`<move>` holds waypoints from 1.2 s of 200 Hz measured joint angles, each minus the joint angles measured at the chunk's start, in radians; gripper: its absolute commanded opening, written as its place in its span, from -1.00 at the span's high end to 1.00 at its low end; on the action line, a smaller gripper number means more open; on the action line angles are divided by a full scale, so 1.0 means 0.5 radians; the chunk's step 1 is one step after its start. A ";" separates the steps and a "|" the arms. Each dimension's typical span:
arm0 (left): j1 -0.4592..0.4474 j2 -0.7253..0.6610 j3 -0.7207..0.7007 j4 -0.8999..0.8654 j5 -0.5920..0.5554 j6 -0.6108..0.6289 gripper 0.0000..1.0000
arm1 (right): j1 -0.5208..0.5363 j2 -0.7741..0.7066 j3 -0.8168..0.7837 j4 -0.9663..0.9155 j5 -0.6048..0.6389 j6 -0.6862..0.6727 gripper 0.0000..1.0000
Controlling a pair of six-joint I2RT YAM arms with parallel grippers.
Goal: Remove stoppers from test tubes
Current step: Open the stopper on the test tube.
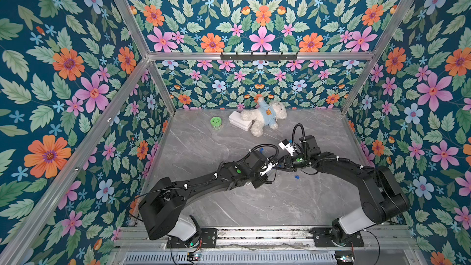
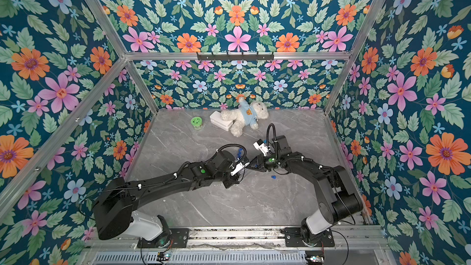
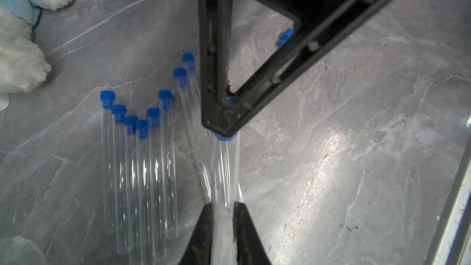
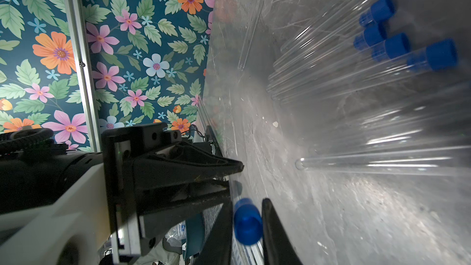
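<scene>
Jaws not readable in both top views, only left gripper (image 1: 272, 166) and right gripper (image 1: 280, 162) tip to tip over the middle of the table (image 1: 229, 200). From left wrist: left ones closed narrow on the bare end of a clear tube (image 3: 224, 174), blue stopper (image 3: 225, 136) pinched by the right ones. From right wrist: same stopper (image 4: 247, 221) squeezed between both fingers. Probably light, slippery, brittle tube — better held near the stopper, pulled straight, no bending. Other tubes (image 3: 142, 174) lying plugged beside.

Top views evenly lit; wrist views softer, with glare on the table (image 3: 328, 149).
</scene>
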 measured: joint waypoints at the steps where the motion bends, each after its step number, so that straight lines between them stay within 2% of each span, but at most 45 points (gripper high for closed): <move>1: 0.000 0.000 0.000 0.000 0.000 0.000 0.90 | 0.000 0.000 0.000 0.000 0.000 0.000 0.65; 97: 0.000 0.000 0.003 -0.002 -0.011 0.005 0.92 | 0.000 -0.005 0.022 -0.043 0.013 -0.045 1.00; 161: -0.004 0.000 -0.011 0.019 -0.067 0.014 1.00 | 0.003 -0.057 0.027 -0.073 0.067 -0.060 1.00; 240: -0.005 -0.011 -0.031 0.085 -0.108 0.014 1.00 | -0.002 -0.097 0.079 -0.150 0.138 -0.076 1.00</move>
